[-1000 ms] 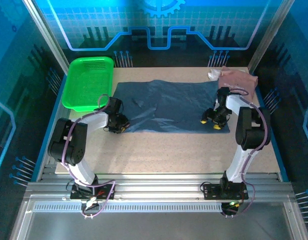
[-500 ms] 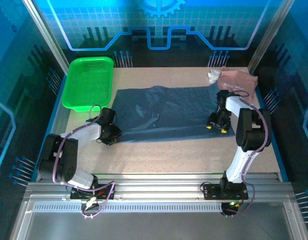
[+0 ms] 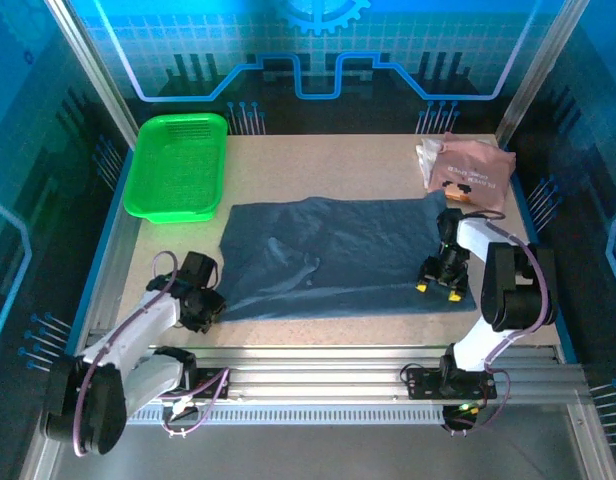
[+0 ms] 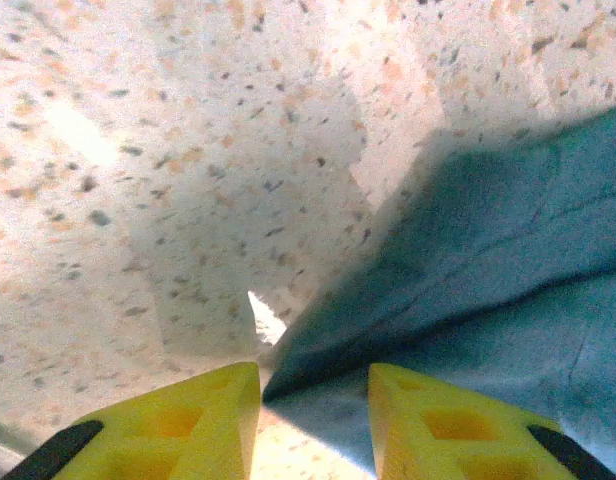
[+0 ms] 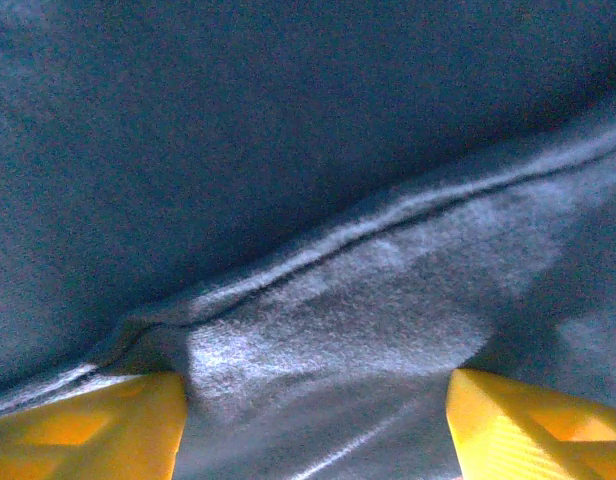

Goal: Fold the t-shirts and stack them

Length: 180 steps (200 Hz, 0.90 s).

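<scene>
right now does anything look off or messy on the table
Nothing spilled or damaged. The blue t-shirt lies spread out but askew, with creases left of its middle and uneven edges. The pink t-shirt sits folded at the far right corner, stacked on a white one.

The left gripper (image 4: 313,400) is pointing down at the speckled table (image 4: 168,150), its two yellow fingers (image 4: 188,425) standing apart. The corner of the slate-blue t-shirt (image 4: 508,260) is lying in the gap between them, the cloth spreading away to the right.
</scene>
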Available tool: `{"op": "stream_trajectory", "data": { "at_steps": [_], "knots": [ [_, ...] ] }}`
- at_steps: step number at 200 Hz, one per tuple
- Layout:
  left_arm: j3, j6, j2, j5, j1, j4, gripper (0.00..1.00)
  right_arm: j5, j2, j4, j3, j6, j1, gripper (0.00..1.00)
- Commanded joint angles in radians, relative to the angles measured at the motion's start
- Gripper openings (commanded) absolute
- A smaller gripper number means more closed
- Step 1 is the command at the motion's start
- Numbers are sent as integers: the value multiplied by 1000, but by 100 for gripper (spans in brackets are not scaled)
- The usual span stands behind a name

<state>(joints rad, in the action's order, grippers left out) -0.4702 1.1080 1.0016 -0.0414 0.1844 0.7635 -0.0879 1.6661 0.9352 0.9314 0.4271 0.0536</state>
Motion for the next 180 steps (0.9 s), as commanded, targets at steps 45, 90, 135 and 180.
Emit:
{"op": "stream_trajectory", "data": {
  "at_steps": [45, 90, 135, 180],
  "knots": [
    [-539, -234, 187, -29, 6, 8, 72, 106, -109, 118, 204, -25, 5, 86],
    [-1121, -484, 726, 65, 9, 75, 79, 197, 4, 10, 488, -231, 32, 100],
    [-1380, -524, 1044, 39, -3, 103, 76, 224, 264, -10, 744, -266, 108, 98],
    [-1455, -533, 1188, -9, -25, 100, 72, 152, 465, 22, 904, -289, 116, 93]
  ]
}}
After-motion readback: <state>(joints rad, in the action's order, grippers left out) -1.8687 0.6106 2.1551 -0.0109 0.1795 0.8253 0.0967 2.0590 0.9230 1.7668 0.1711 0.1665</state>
